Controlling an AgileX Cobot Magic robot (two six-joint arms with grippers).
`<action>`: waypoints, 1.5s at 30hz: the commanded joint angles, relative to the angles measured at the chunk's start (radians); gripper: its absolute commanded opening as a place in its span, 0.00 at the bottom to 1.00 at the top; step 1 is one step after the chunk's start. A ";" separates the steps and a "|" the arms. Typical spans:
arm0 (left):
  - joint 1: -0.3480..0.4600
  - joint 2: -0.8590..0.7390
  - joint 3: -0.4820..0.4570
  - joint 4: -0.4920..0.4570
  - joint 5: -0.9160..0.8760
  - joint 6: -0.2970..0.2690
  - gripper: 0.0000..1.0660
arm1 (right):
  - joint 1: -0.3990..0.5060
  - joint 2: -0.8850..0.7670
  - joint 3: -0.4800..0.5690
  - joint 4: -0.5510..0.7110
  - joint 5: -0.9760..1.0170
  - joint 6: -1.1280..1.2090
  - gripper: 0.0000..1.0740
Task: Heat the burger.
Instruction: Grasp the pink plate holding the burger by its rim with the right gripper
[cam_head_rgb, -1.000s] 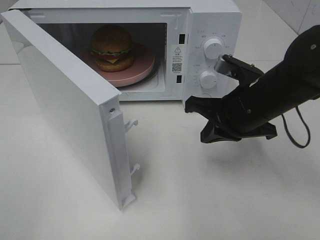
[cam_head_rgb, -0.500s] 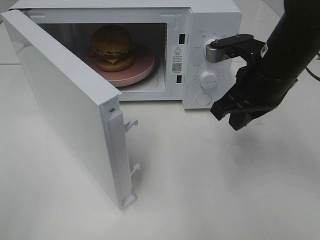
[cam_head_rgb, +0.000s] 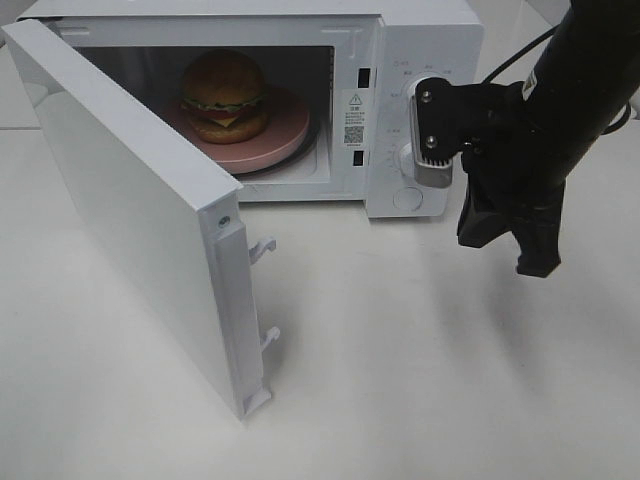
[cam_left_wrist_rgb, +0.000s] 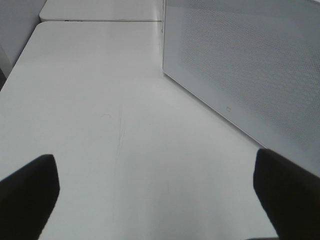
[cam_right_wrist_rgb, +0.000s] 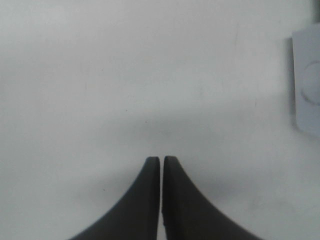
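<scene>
Your right arm has swung up and turned over in the last second. Its right gripper (cam_head_rgb: 520, 245), which lay low in front of the control panel, now points straight down at the table (cam_head_rgb: 400, 380), just off the front right corner of the microwave (cam_head_rgb: 430, 40).

In the right wrist view you can see the right gripper (cam_right_wrist_rgb: 161, 160) with its two dark fingers pressed together, only a hairline between them. It holds nothing and hangs above bare white table.

The burger (cam_head_rgb: 224, 95) is well away from that gripper, up and to the left in the overhead view. It sits inside the microwave cavity on the round pink plate (cam_head_rgb: 285, 135) and has not moved. The door (cam_head_rgb: 130, 210) has stayed swung wide open toward the front left.

Your left gripper (cam_left_wrist_rgb: 157, 200) is spread wide and empty over the table, with the open microwave door beside it.
</scene>
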 joint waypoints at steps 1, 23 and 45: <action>0.000 -0.005 0.003 0.002 0.000 0.003 0.92 | 0.000 -0.008 -0.002 -0.003 0.000 -0.199 0.06; 0.000 -0.005 0.003 0.002 0.000 0.003 0.92 | 0.067 0.005 -0.006 -0.091 -0.234 -0.189 0.91; 0.000 -0.005 0.003 0.001 0.000 0.004 0.92 | 0.199 0.188 -0.188 -0.205 -0.370 -0.127 0.87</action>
